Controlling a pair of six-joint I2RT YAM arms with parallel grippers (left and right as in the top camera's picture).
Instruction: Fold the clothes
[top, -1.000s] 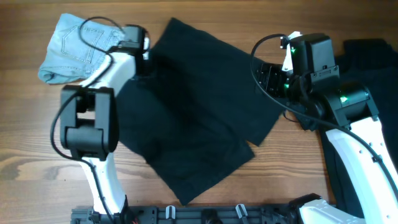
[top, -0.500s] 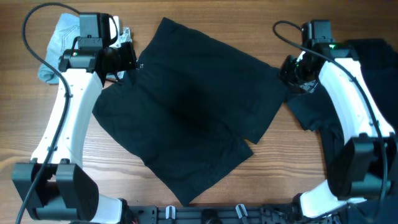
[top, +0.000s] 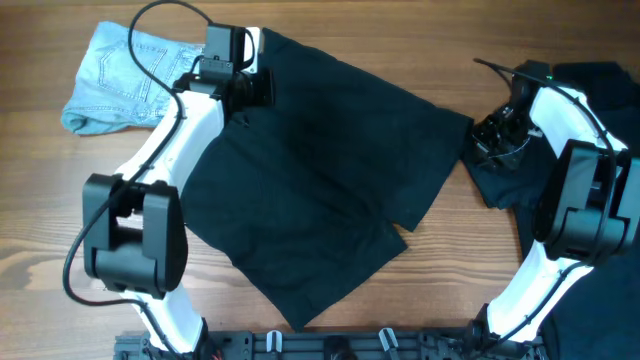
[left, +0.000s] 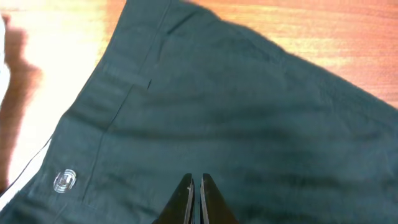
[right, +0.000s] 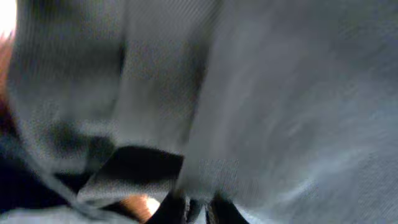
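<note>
Left pincer (left: 196, 182) closed together, tips over black garment (top: 330, 170) beside its waistband (left: 118, 93); right pincer (right: 193, 210) swamped in fabric (right: 280, 93), we can't tell its grip.

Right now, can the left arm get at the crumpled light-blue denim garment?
Probably yes: the light-blue denim garment lies uncovered close beside the left gripper, nothing between them; its jaws would need opening first.

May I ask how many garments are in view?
3: black shorts in the middle, a light-blue denim garment at the overhead view's top left, a black garment at its right edge; more may hide there.
</note>
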